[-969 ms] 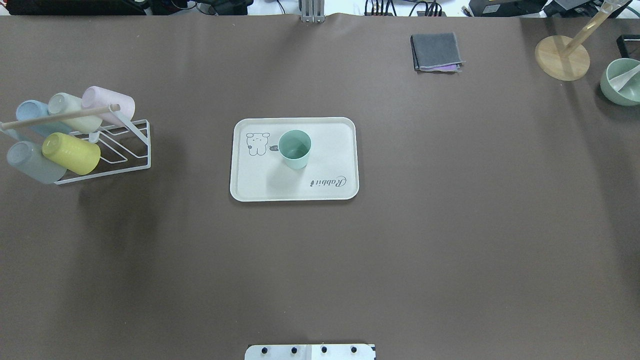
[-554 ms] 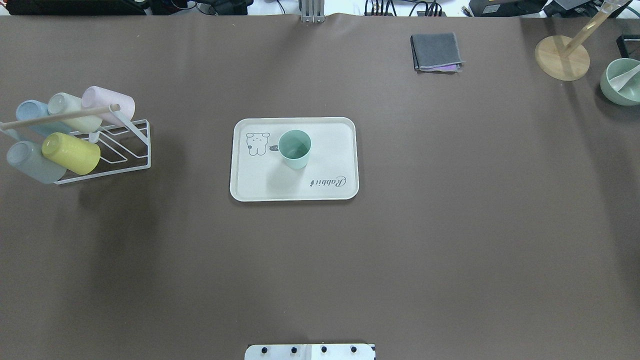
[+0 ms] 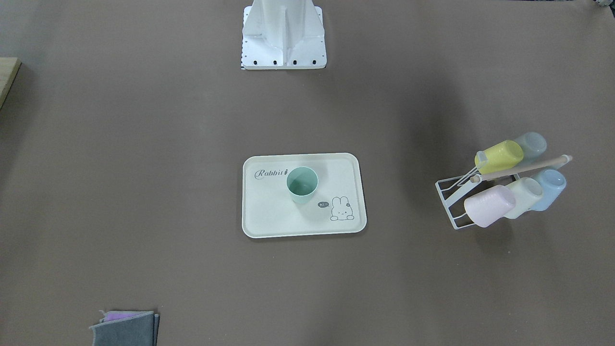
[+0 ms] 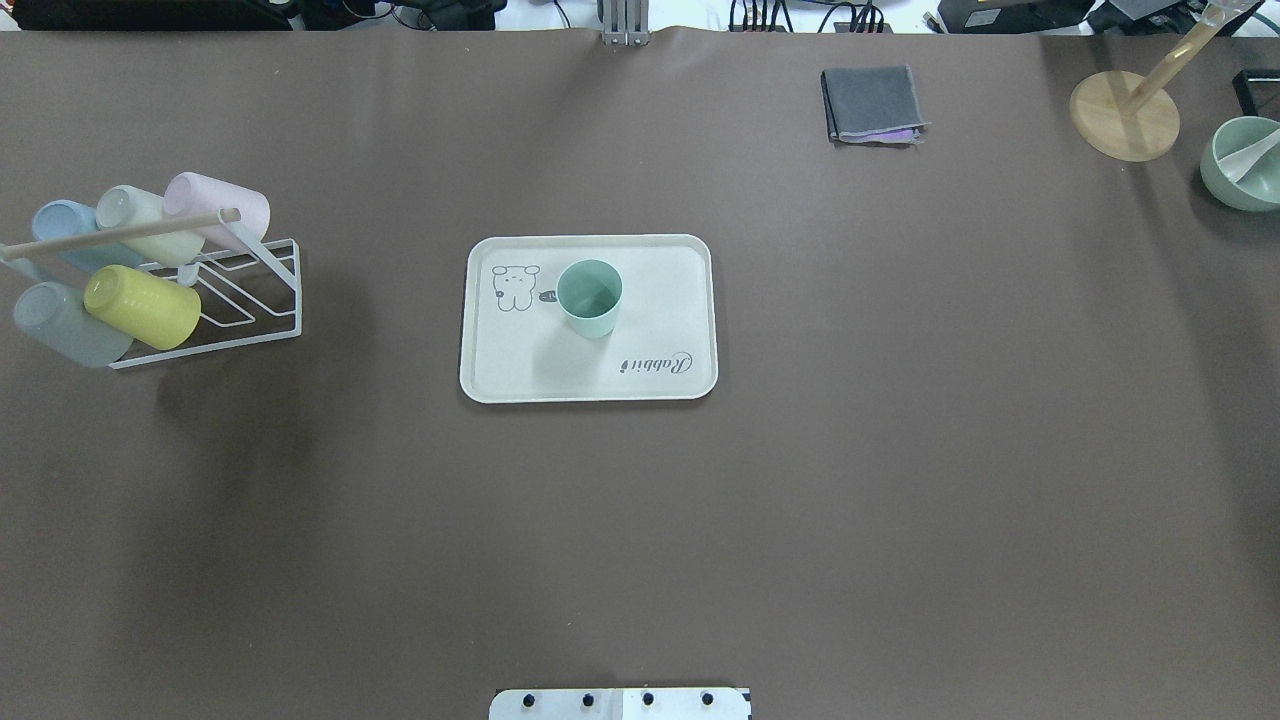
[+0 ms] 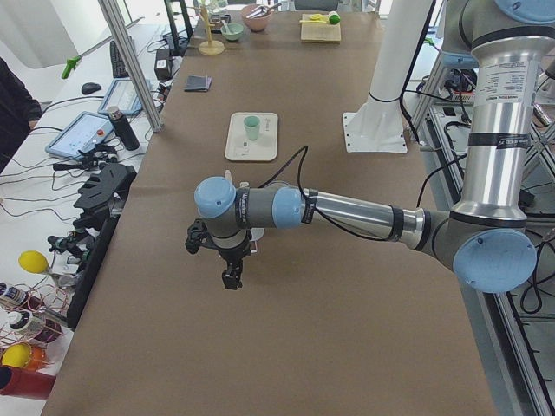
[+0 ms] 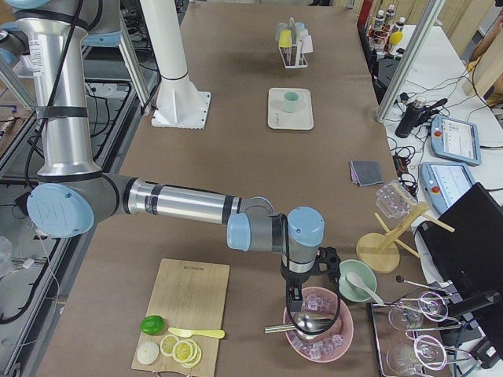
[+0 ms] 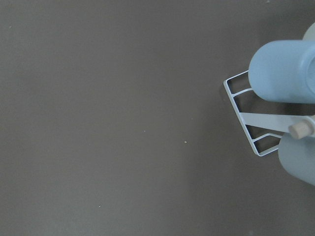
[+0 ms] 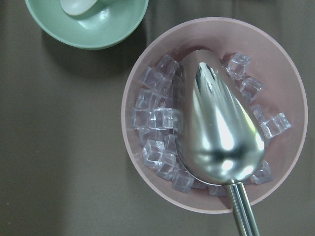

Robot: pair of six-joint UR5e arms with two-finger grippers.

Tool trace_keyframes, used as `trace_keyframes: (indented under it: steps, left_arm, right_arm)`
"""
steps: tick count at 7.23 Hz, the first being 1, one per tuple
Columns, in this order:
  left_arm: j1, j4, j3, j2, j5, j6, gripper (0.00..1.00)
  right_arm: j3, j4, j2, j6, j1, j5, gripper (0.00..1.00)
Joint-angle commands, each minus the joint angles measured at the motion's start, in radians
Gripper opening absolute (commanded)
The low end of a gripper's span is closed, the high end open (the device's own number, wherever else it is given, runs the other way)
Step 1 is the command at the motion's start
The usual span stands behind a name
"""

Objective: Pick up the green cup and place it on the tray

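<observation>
The green cup stands upright on the cream tray, beside the bunny drawing; it also shows in the front view on the tray. No gripper is near it. My left gripper hangs over the table by the cup rack, far from the tray. My right gripper hangs over a pink bowl of ice at the table's right end. I cannot tell whether either one is open or shut. Neither wrist view shows fingers.
A white wire rack holds yellow, blue, pink and pale cups at the left. A grey cloth, a wooden stand and a green bowl lie far right. A metal scoop rests in the ice bowl.
</observation>
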Motion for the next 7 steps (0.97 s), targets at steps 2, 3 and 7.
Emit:
trace_keyframes:
  steps: [2,3,7]
  left_arm:
    - [-0.016,0.007,0.028,0.008,0.093,0.011,0.99]
    - [-0.014,0.003,0.051,0.018,0.091,0.011,0.99]
    - [-0.013,-0.002,0.091,0.009,0.091,0.011,0.98]
  right_arm:
    - [-0.001,0.000,0.000,0.000,0.000,0.000,1.00]
    - [-0.001,0.000,0.000,0.000,0.000,0.000,1.00]
    - [-0.004,0.000,0.000,0.000,0.000,0.000,1.00]
